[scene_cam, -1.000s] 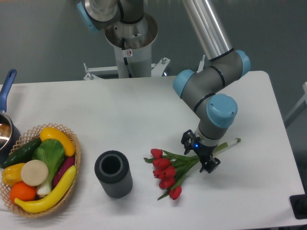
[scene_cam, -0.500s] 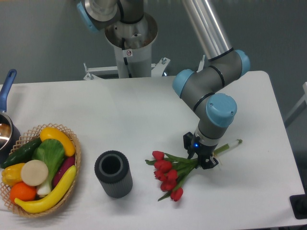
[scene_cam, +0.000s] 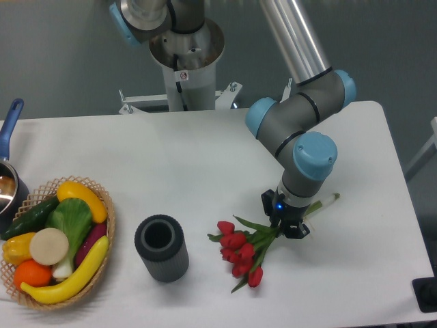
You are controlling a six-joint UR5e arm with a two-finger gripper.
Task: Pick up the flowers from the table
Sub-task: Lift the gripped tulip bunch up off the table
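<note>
in the single fixed view, the gripper [scene_cam: 287, 226] is seen lowered over the stems of the flowers [scene_cam: 240, 249], its fingers clenched around them just behind the leaves. the red blooms are fanned out to the left and lower left of the gripper, and the stem ends stick out to its upper right. whether the blooms touch the table [scene_cam: 171, 157] cannot be told. a dark ribbed cylinder [scene_cam: 161, 247] is stood upright left of the flowers, well apart from a wicker basket [scene_cam: 108, 219] of vegetables at the left edge.
</note>
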